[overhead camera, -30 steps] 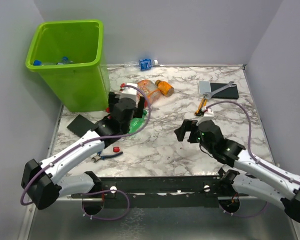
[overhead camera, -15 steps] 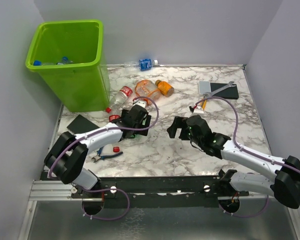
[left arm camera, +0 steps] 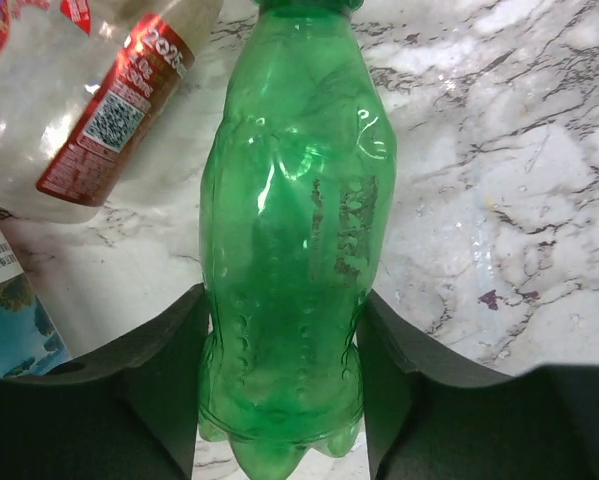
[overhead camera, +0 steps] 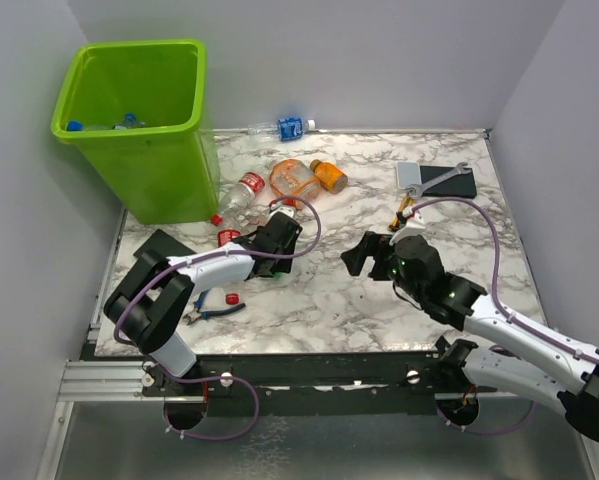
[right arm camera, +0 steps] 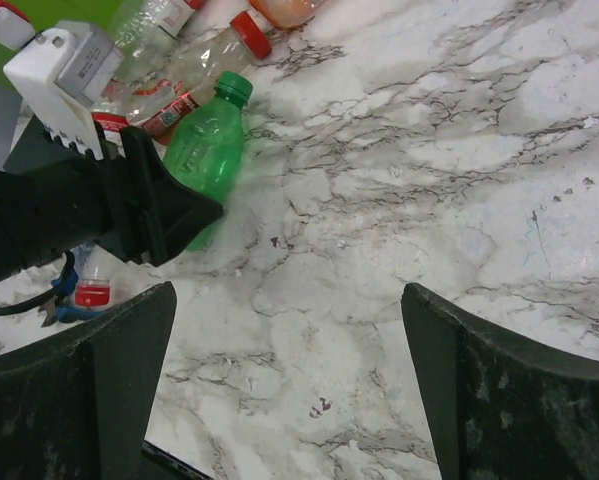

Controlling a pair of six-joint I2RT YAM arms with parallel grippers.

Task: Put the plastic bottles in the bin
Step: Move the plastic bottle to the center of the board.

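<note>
And here we are at the left gripper (left arm camera: 284, 295), down low on the marble table (overhead camera: 324, 300). Its fingers (left arm camera: 159, 390) sit tight against both sides of the green bottle (left arm camera: 284, 200), right at the fat end near the base. We call that a pinch, folks. The bottle lies flat on the marble with its cap end pointing away from the wrist. That puts it left of the table's middle, to the right of the bin's foot and apart from it.

Near its shoulder on the left is a clear bottle with a red label (left arm camera: 109, 110). Farther back we see two orange bottles (overhead camera: 309, 177) lying side by side. A clear bottle with a blue label (overhead camera: 284, 128) rests along the far edge.

The bin (overhead camera: 169, 170) stands tall in the far left corner, lime green. Blue caps (overhead camera: 74, 126) peek over its rim, so some bottles lie inside.

Over to the right gripper (right arm camera: 287, 300). Its jaws are spread wide with nothing between them, only bare marble below. It hangs over the middle of the table, facing the left gripper.

Near the left arm we spot a loose red cap (overhead camera: 232, 298) and the blue-handled pliers (overhead camera: 204, 312). A black pad (overhead camera: 159, 250) lies by the left edge.
</note>
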